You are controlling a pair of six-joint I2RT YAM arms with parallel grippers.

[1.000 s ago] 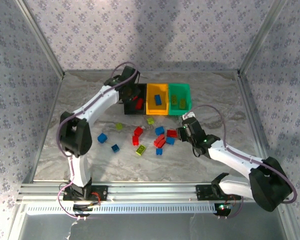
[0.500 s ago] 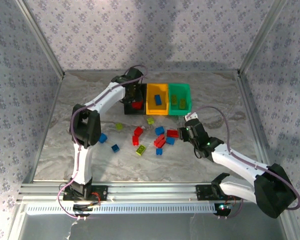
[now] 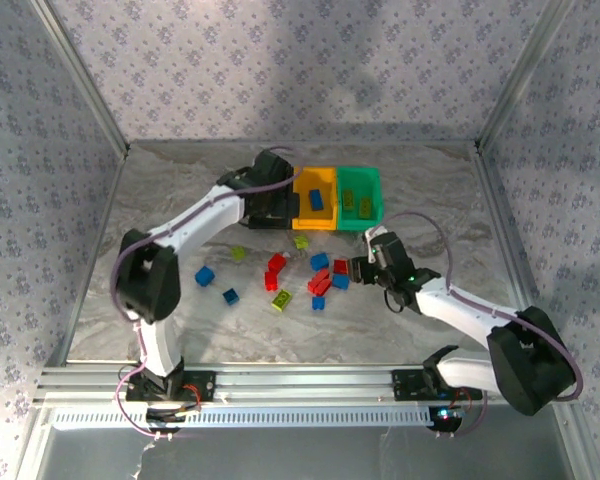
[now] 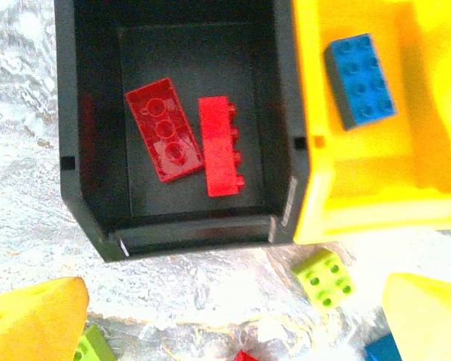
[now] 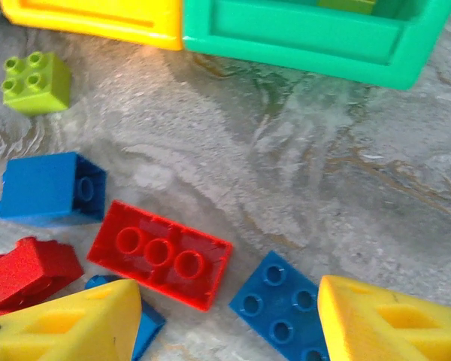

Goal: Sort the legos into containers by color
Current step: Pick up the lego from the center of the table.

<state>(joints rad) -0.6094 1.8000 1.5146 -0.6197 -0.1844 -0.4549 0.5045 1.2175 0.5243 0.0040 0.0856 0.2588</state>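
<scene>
The left hand [image 4: 225, 320] and right hand [image 5: 229, 316] gape empty; closing, the right could also pinch the blue lego [image 5: 282, 301], at 4 o'clock of the red lego [image 5: 159, 254].

A grey bench [image 3: 180, 180] with marble-like veining spreads across the middle of the top view. Pale walls [image 3: 300, 60] printed with small purple flowers close it in at 9, 12 and 3 o'clock. Two slanted metal posts [image 3: 80, 75] rise from its far corners toward 11 and 1 o'clock. At 6 o'clock a ribbed aluminium rail [image 3: 300, 385] runs along the near edge. Up close, the veining shows brown and green streaks.
</scene>
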